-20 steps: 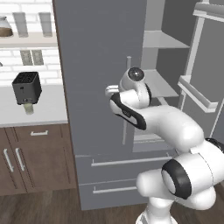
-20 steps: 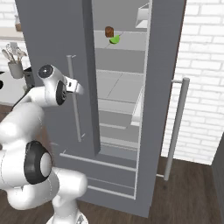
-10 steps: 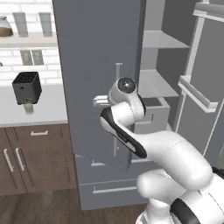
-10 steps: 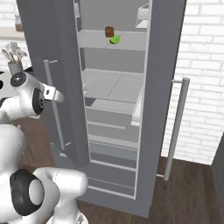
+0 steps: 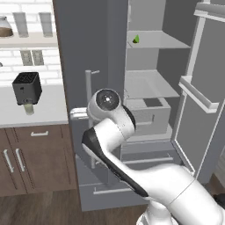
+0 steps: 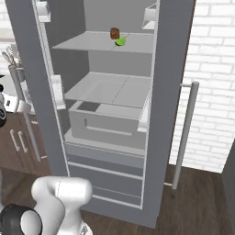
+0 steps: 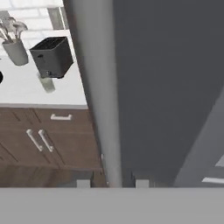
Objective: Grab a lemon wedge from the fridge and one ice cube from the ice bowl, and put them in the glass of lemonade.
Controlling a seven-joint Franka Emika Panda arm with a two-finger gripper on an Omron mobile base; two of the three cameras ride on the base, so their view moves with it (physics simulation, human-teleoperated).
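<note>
One lemon wedge [image 6: 120, 41] on the fridge [image 5: 149, 57] shelf, upper centre, beside one brown item [image 6: 114, 32]; one glass of lemonade [image 7: 47, 83] before one toaster [image 7: 52, 56], upper left; my gripper [image 7: 109, 183] pinches the door handle [image 7: 98, 87]—door-opening step, I judge; next release, reach in.

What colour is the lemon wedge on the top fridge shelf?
Bright yellowish-green; the lemon wedge shows best in the right base view.
</note>
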